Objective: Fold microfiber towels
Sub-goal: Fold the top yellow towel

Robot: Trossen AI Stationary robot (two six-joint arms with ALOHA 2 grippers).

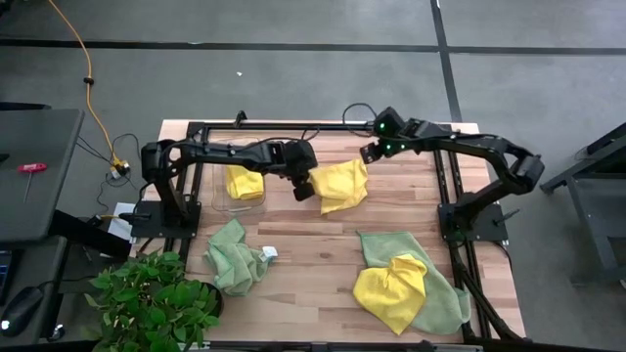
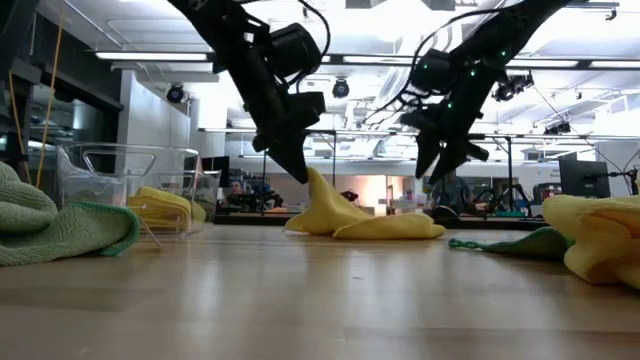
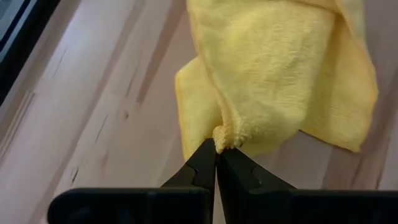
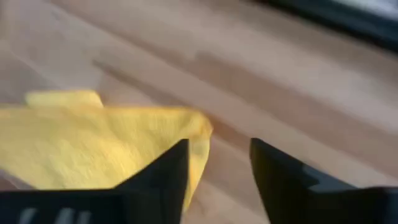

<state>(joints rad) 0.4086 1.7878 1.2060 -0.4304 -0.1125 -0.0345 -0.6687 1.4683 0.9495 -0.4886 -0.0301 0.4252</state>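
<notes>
A: Surface? Wooden table (image 1: 323,264), far half: yellow towel (image 1: 339,184) lying there, its edge pinched by the left gripper (image 1: 304,190).

B: Right gripper (image 1: 369,154)? Fingers apart above the towel's other edge; bare wood beyond.

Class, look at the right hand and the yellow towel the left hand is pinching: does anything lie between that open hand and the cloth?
Nothing visible does. The right hand hangs open beside the yellow towel, over bare table; the left hand pinches the opposite edge.

Fuzzy yellow cloth towel (image 3: 280,74), smooth wood table (image 3: 93,124)
</notes>
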